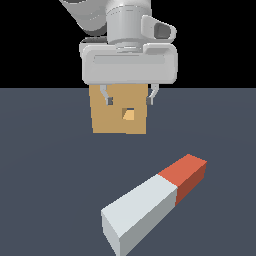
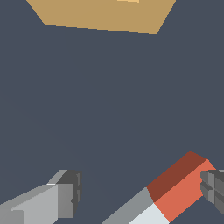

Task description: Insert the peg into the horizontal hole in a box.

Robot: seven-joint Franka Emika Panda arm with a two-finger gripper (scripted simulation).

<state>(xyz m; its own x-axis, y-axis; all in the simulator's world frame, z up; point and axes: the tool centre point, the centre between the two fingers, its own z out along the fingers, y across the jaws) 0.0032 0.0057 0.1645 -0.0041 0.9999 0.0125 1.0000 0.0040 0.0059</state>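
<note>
Approach step: the grey gripper point(image 1: 129, 96) hangs spread and empty above the slate-blue desk point(image 1: 45, 165), in front of the tan-orange cube-like box point(image 1: 118, 117) with its small square hole point(image 1: 129, 115). The long pale-grey square peg with a red-orange end point(image 1: 152, 201) lies flat on the desk, well apart from the box. The next move likely calls for descending astride the peg. Black void beyond
</note>
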